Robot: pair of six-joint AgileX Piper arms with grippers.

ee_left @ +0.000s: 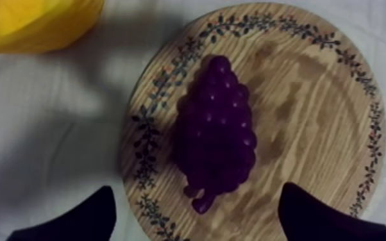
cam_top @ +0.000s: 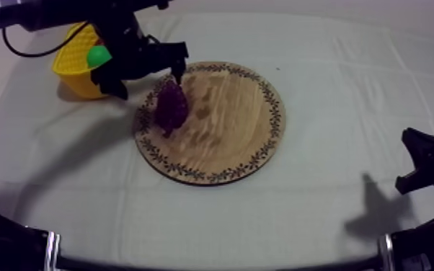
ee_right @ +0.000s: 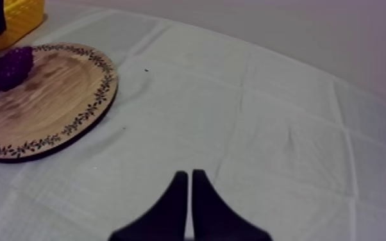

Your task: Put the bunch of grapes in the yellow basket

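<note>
The purple bunch of grapes (cam_top: 170, 107) lies on the left part of the round wooden board (cam_top: 227, 122), stem end toward the near rim. My left gripper (cam_top: 150, 79) hangs just above it, open. Seen from the left wrist, its two black fingers (ee_left: 83, 221) stand wide apart on either side of the grapes (ee_left: 216, 131), not touching them. The yellow basket (cam_top: 76, 68) stands just left of the board. My right gripper (cam_top: 416, 162) rests low at the right, and its fingers (ee_right: 189, 205) lie together, shut on nothing.
A green fruit (cam_top: 99, 56) sits inside the basket, partly hidden by my left arm. In the right wrist view the board (ee_right: 54, 109), grapes (ee_right: 8, 67) and basket (ee_right: 16, 19) lie far off across bare grey-white cloth (ee_right: 266, 128).
</note>
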